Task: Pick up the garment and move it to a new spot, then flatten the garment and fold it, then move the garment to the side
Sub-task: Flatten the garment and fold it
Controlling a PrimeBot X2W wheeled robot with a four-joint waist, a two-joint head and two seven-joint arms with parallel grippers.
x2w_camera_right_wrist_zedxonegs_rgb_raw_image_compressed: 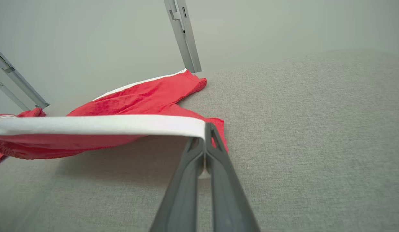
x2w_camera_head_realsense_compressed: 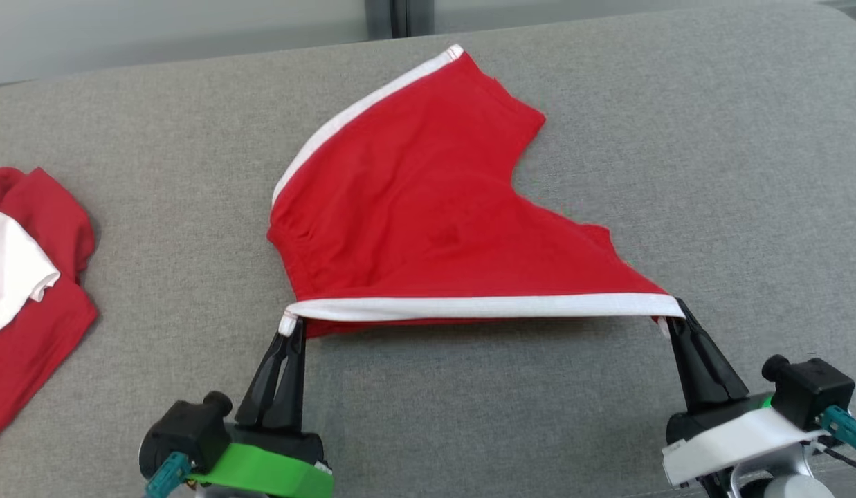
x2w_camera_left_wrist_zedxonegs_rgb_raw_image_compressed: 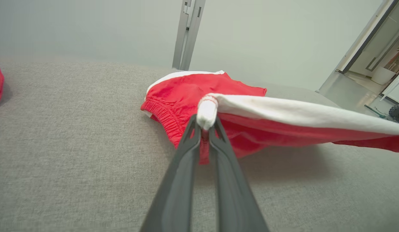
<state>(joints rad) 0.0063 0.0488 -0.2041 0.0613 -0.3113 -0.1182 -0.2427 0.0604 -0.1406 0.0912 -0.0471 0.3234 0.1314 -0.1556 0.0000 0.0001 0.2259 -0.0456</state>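
I find the red shorts (x2w_camera_head_realsense_compressed: 428, 207) near the middle of the grey padded surface (x2w_camera_head_realsense_compressed: 746, 173), the far leg lying on it and the near edge raised clear, with a shadow beneath. The white band (x2w_camera_head_realsense_compressed: 483, 306) along that near edge is drawn into a straight, taut line between my two grippers. I judge this deliberate: tension across the band takes out slack so the garment can be laid flat before folding. The left gripper (x2w_camera_head_realsense_compressed: 291, 324) is clamped on the left end of the band, where the white cloth bunches into a small knob at its fingertips; the left wrist view shows a strip of red fabric hanging between the fingers. The right gripper (x2w_camera_head_realsense_compressed: 677, 312) is pinched closed on the right end, fingers together with the cloth edge caught just at the tips. From the right wrist view I cannot say for certain whether it holds both layers or the top one alone. Both arms come in low from the near side, well apart, fingers angled up and forward and each leaning slightly inward toward the band. A second heap of red and white clothing (x2w_camera_head_realsense_compressed: 26, 277) lies well apart at the left edge.
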